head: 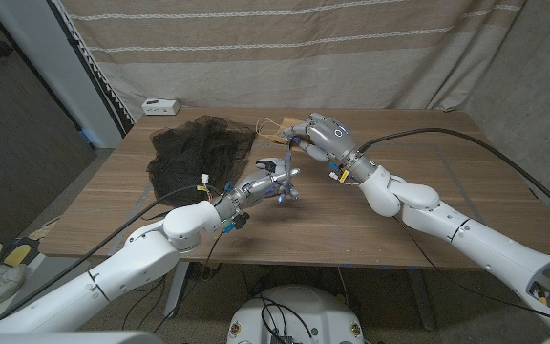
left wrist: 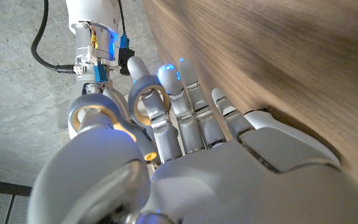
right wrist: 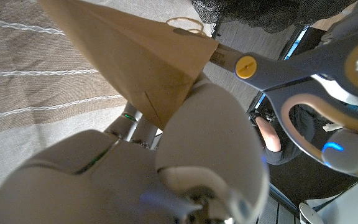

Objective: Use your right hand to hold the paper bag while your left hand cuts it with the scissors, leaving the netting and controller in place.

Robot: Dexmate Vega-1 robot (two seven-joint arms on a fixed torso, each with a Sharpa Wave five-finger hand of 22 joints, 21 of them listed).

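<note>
My right hand (head: pixel 325 134) holds the brown paper bag (head: pixel 286 123) up off the table at the back middle. In the right wrist view the bag (right wrist: pixel 123 50) is pinched against my right hand (right wrist: pixel 185 155). My left hand (head: pixel 264 184) grips the grey scissors (head: pixel 289 172), fingers through the handle loops (left wrist: pixel 133 99). The scissors (right wrist: pixel 291 68), with a yellow pivot, reach the bag's lower corner; the blades are hidden at the bag's edge. Black netting (head: pixel 194 148) lies on the table left of the bag. A white controller (head: pixel 160 105) sits at the back left corner.
The wooden table (head: pixel 428 182) stands in front of a beige curtain (head: pixel 351 48). A black cable (head: pixel 466 139) runs over my right arm. The netting (right wrist: pixel 272 12) hangs close to the scissors in the right wrist view.
</note>
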